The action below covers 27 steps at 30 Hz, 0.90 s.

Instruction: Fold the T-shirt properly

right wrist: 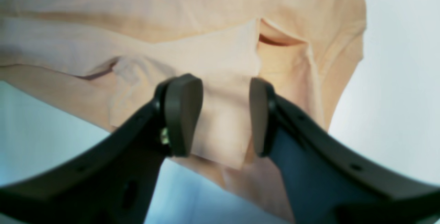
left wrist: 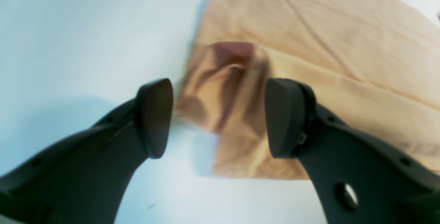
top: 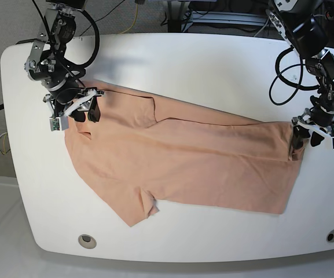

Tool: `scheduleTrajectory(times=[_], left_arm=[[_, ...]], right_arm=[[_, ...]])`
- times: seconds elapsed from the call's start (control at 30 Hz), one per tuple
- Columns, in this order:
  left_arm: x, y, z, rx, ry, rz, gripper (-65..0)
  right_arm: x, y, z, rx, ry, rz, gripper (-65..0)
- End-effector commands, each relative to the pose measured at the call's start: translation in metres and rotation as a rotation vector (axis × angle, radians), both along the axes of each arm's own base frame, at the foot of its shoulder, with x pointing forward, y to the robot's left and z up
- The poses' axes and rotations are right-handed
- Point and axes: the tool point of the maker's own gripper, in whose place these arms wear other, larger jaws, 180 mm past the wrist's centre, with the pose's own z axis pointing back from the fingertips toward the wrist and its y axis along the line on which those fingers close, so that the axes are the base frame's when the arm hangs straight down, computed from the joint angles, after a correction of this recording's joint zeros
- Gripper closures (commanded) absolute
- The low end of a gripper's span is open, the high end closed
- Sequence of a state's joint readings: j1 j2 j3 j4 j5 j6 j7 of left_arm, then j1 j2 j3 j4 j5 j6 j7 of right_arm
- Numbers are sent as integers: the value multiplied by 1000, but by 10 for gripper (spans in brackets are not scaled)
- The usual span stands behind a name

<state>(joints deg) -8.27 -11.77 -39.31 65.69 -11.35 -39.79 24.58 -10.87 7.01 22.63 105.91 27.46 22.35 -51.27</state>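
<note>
Your left gripper [left wrist: 218,117] hangs spread over the T-shirt [top: 178,168] hem corner at three o'clock on the table [top: 213,63]; right gripper [right wrist: 225,114], spread, hovers at the shoulder. Pinch both layers together.

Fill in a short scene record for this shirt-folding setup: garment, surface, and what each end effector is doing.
garment: salmon-pink short-sleeved cloth T-shirt, lying sideways, partly folded along its far edge
surface: white rounded table
left end effector: open, over the shirt's hem corner, nothing gripped
right end effector: open, over the shirt at the collar end, nothing visibly gripped
</note>
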Motion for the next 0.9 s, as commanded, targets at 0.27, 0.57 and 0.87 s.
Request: scheduleTrajectory(times=[0.27, 0.57, 0.87], left_arm=[[7, 22, 25, 43, -61, 15, -401], [8, 26, 29, 54, -66, 19, -401], [12, 26, 36, 50, -119, 25, -401]], right_arm=[[9, -1, 16, 0, -61, 2, -256], [10, -2, 17, -1, -64, 2, -256], [10, -2, 17, -1, -64, 2, -256]])
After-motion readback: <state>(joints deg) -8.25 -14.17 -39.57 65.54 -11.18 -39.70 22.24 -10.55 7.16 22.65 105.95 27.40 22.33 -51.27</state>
